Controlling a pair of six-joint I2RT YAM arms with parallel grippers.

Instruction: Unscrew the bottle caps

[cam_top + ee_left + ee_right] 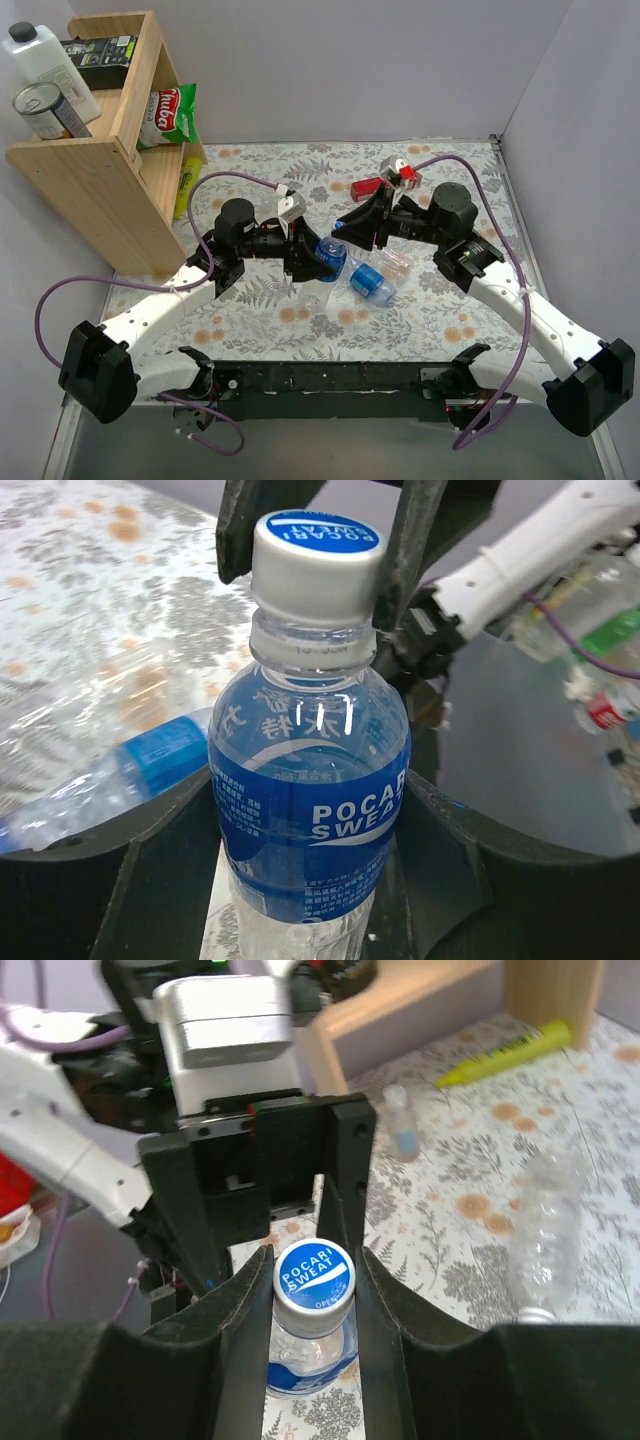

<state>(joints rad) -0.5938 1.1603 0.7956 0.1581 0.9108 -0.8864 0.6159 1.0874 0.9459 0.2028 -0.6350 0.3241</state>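
Here, right tool pinches the cap; left tool clamps the bottle, its base cut off.

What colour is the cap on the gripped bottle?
The cap is white with a blue top; left wrist view shows it best.

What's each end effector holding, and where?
Left end effector grips the bottle around its labelled body; right end effector clamps its cap from both sides.

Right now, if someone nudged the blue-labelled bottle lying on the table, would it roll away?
Probably: the bottle is round and lies on its side, so it would likely roll. It looks empty, so probably light. Its crinkled wall would likely dent under a squeeze.
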